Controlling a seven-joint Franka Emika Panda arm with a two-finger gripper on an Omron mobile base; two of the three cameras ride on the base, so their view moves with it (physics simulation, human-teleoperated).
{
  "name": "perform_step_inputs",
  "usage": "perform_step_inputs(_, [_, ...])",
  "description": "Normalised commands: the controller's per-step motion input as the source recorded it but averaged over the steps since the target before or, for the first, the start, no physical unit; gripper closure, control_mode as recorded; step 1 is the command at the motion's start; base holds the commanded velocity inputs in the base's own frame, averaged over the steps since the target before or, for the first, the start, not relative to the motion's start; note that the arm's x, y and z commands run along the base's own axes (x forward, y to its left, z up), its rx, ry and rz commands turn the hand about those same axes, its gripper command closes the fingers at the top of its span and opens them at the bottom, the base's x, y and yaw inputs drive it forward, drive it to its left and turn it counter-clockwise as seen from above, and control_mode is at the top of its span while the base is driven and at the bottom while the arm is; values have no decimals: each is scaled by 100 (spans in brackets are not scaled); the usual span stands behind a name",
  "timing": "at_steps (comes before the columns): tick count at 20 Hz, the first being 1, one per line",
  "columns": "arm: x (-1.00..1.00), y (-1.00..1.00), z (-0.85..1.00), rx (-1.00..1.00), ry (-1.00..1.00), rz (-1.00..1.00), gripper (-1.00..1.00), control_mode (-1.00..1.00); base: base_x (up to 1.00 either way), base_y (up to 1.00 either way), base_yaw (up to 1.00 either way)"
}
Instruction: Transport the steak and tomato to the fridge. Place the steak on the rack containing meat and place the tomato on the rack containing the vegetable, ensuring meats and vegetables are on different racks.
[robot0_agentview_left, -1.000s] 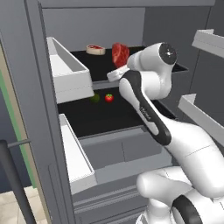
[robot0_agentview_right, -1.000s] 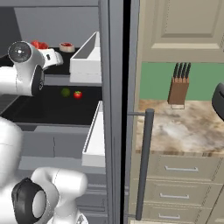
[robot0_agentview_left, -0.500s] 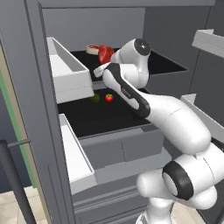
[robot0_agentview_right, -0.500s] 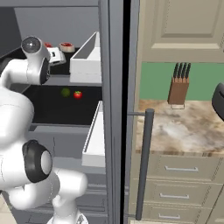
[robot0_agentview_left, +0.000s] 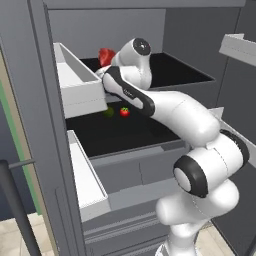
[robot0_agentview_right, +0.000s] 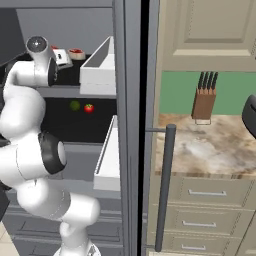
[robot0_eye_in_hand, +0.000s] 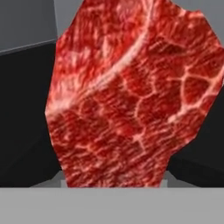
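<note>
Steak (robot0_eye_in_hand: 131, 96) hangs clenched in the tool over the upper fridge rack (robot0_agentview_left: 175, 70), near its left edge. It looks soft, floppy and probably slick, so a grip well in from the rim suits it. Tomato (robot0_agentview_left: 124, 112) already sits on the lower rack.

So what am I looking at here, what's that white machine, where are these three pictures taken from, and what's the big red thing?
It's a white robot arm on a rolling base, reaching into an open fridge in a computer-drawn kitchen. Two pictures come from cameras on the base, behind the arm to its left and right. The third comes from a camera on the hand, looking along its gripper. The red thing is a raw steak that the closed gripper holds, over the upper rack. Another piece of meat lies on that rack. On the rack below sit a tomato and a green vegetable. The right base view also shows a knife block on the counter.
</note>
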Motion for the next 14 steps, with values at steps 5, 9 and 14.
perform_step_inputs(5, [57, 30, -50, 0, 0, 0, -100, -100, 0, 0, 0])
perform_step_inputs(9, [-3, 8, -29, 0, -3, 0, -100, -100, 0, 0, 0])
perform_step_inputs(14, [-31, 6, -11, 0, -15, 0, -100, -100, 0, 0, 0])
